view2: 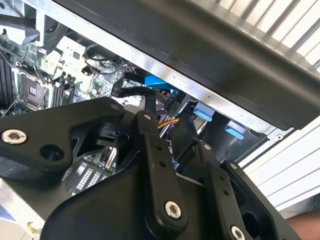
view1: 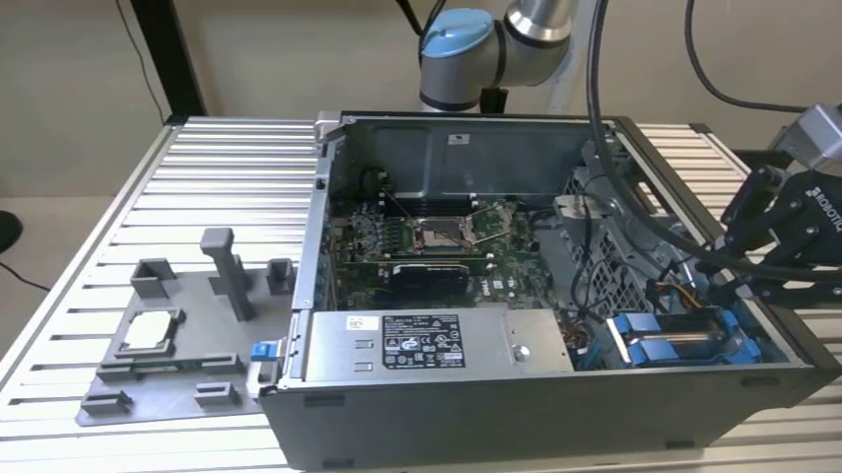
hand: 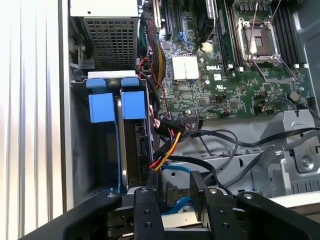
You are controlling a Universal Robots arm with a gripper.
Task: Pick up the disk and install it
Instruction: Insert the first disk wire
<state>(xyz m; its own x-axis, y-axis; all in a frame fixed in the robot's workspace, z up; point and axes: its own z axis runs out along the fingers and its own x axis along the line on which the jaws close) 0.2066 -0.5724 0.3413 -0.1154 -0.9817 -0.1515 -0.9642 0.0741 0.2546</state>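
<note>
The disk (view1: 673,341) stands on edge in the drive bay at the case's front corner, on the exterior view's right, with blue carrier tabs on top. The first wrist view shows its blue tabs and metal edge (hand: 134,145) down in the bay. My black gripper (view1: 739,286) hovers just above and beside that bay, over the case's side wall. In both wrist views its fingers stand apart, and between them (hand: 174,181) I see nothing but cables. In the second wrist view the gripper (view2: 167,114) points into the case toward yellow and red wires.
The open computer case (view1: 526,414) lies on a slatted metal table (view1: 224,177). Inside are a motherboard (view1: 435,246), a long grey box with a label (view1: 435,345) and loose cables (hand: 210,145). A grey fixture (view1: 172,355) holding a small silver chip (view1: 152,328) lies at the exterior view's left.
</note>
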